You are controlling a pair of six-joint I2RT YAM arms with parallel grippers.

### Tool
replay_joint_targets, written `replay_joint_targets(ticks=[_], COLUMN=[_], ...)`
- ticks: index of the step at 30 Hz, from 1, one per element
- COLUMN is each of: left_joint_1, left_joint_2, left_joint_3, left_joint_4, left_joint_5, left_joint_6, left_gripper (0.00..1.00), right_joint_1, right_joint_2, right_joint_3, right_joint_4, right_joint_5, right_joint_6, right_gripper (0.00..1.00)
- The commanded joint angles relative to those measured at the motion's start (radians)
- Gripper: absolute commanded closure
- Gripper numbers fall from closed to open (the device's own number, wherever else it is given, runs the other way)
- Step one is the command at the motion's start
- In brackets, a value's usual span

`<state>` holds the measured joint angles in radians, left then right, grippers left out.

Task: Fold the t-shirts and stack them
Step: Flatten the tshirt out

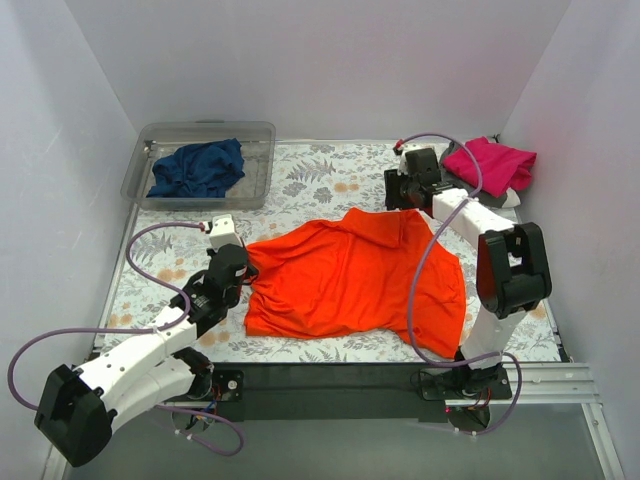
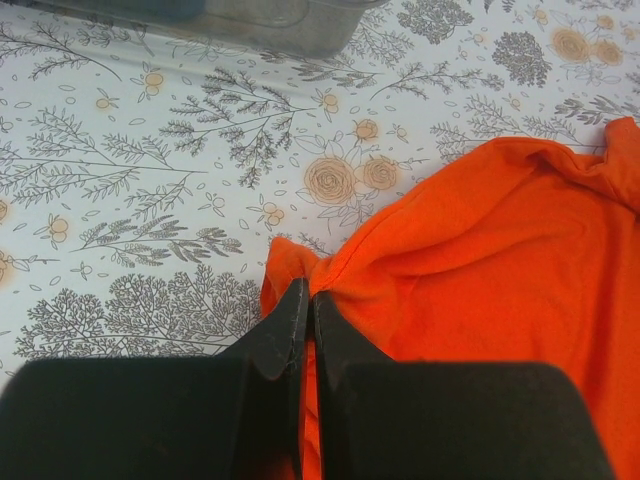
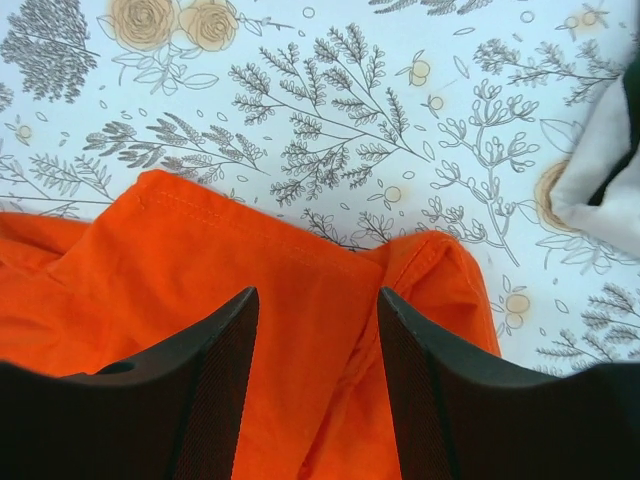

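The orange-red t-shirt lies rumpled and spread across the middle of the flowered cloth. My left gripper is shut on its left edge, pinching a fold of cloth. My right gripper is open over the shirt's far edge, one finger on each side of a seam. The navy blue t-shirt lies bunched in the clear tub. The magenta-pink t-shirt lies folded at the back right, on something grey and white. A grey shirt does not show clearly.
The clear plastic tub stands at the back left. White walls close in the table on three sides. A black rail runs along the near edge between the arm bases. A white and black object shows at the right of the right wrist view.
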<state>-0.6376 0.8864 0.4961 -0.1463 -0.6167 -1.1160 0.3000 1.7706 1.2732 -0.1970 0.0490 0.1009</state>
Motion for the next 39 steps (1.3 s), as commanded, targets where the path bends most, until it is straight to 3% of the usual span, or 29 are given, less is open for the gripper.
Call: replay_joint_targets(ticks=[1,16,22,25,32,39], left_joint_1=[0.004,0.004,0.004,0.004,0.004,0.004], left_joint_2=[-0.029,-0.030,-0.032,-0.026,-0.024,-0.017], left_joint_3=[-0.010,-0.011,-0.011,-0.011,-0.010,-0.010], left_joint_4=[0.007,0.007,0.007,0.008,0.008,0.008], left_joint_5=[-0.005,0.006,0.008,0.009,0.005,0.003], left_joint_6=[-0.005,-0.010,-0.010,-0.010,-0.008,-0.008], left_gripper=[1.00,1.00,1.00,1.00,1.00,1.00], right_joint_1=[-0.010,-0.022,-0.022,-0.024,-0.022,-0.024], right_joint_2=[0.061,0.171,0.176,0.150,0.014,-0.108], right_joint_3=[0.032,0.011,0.005,0.005,-0.035,-0.107], right_joint_4=[0.010,0.010,0.011,0.010,0.010,0.010], right_joint_5=[-0.031,-0.041,-0.040,-0.041,-0.020,0.017], right_joint_6=[-0.007,0.002,0.003,0.005,-0.004,-0.010], right_gripper=[0.55,0.59,0.69,0.81,0.87,0.87])
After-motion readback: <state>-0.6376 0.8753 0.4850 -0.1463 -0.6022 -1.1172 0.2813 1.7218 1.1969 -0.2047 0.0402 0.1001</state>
